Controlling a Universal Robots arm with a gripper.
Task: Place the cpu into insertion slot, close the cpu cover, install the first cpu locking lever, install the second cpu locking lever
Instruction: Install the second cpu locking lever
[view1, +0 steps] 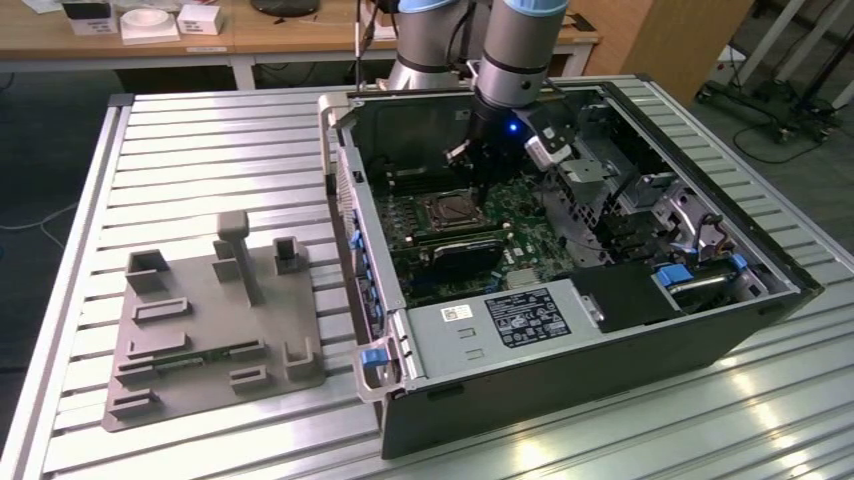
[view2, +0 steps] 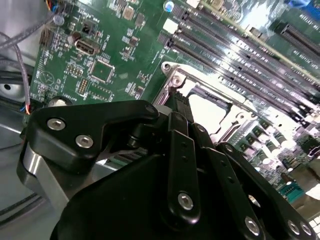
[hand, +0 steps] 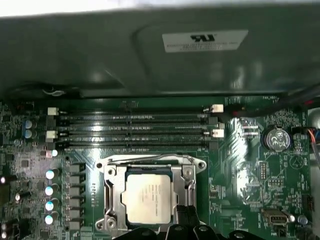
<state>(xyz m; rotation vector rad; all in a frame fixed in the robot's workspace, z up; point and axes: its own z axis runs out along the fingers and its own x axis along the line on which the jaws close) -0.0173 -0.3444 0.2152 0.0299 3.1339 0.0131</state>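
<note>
An open computer case (view1: 561, 330) is lying on its side on a slatted metal table (view1: 200, 150), with a grey fixture plate (view1: 200, 340) sitting beside it toward the exterior view's left. The robot arm (view1: 521, 50) is reaching down into the case over the green motherboard (hand: 240, 165), next to the long black memory slots (hand: 135, 130). The gripper (view2: 182, 107) is hanging just above one edge of the insertion slot (hand: 112, 200), its black fingers (view2: 180, 150) lying close together with nothing between them, and they are fully closed. The cpu (hand: 149, 199) is sitting flat inside the socket, silvery top facing up. The cpu cover (hand: 187, 172) is lying down around the chip, framing it.
</note>
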